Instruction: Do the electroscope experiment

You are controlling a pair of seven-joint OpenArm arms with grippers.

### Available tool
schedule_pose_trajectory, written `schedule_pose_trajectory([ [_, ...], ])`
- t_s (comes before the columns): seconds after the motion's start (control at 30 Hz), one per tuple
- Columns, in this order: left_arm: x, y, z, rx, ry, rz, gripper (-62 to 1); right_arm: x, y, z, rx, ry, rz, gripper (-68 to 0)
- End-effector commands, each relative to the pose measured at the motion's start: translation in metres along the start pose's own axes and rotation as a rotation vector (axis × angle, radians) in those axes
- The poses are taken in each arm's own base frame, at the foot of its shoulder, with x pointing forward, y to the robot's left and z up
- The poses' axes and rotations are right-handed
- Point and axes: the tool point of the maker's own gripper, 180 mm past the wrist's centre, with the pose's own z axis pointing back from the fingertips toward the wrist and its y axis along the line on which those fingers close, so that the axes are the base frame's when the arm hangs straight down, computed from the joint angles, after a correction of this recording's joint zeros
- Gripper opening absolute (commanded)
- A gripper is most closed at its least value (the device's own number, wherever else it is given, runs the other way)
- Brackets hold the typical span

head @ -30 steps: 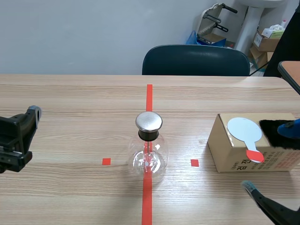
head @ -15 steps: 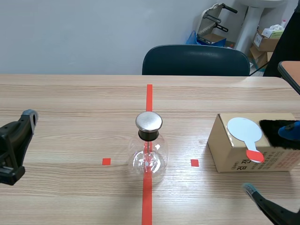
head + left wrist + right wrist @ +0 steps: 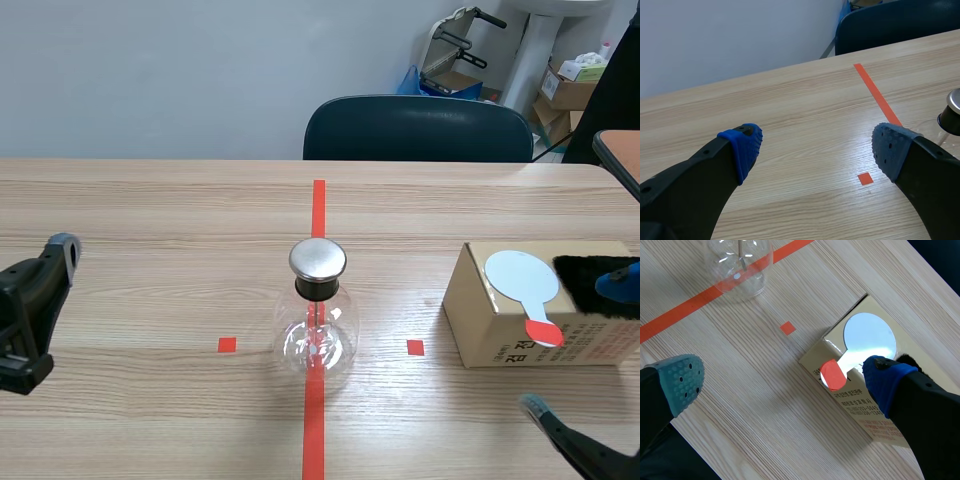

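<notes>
Left arm (image 3: 25,310) slightly lower, leftward.

A dark blue chair (image 3: 418,128) is standing behind the wooden table (image 3: 150,220). Brown boxes (image 3: 570,90) are sitting in the far corner, near a blue bag (image 3: 408,80).

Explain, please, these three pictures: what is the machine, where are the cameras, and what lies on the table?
These are two black robot arms at a wooden table. One picture looks from between the arms; the other two look down from each wrist. The left gripper and the right gripper are open and hold nothing. On the table stand a glass electroscope flask with a metal cap and a cardboard box; a round paddle with a red handle lies on the box.
</notes>
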Motion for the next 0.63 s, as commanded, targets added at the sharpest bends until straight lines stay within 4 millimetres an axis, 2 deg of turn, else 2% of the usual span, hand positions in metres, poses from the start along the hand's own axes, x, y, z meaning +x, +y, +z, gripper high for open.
schedule_pose_trajectory([
  [0.0, 0.0072, 0.0000, -0.0005, 0.002, -0.025, 0.003, -13.3, 0.0085, -0.0017, -0.0002, -0.005, -0.034, -0.002, 0.4],
  [0.6, 0.0065, -0.0016, -0.0005, -0.006, -0.021, 0.004, -13.3, 0.0085, -0.0017, -0.0002, -0.005, -0.034, -0.002, 0.4],
])
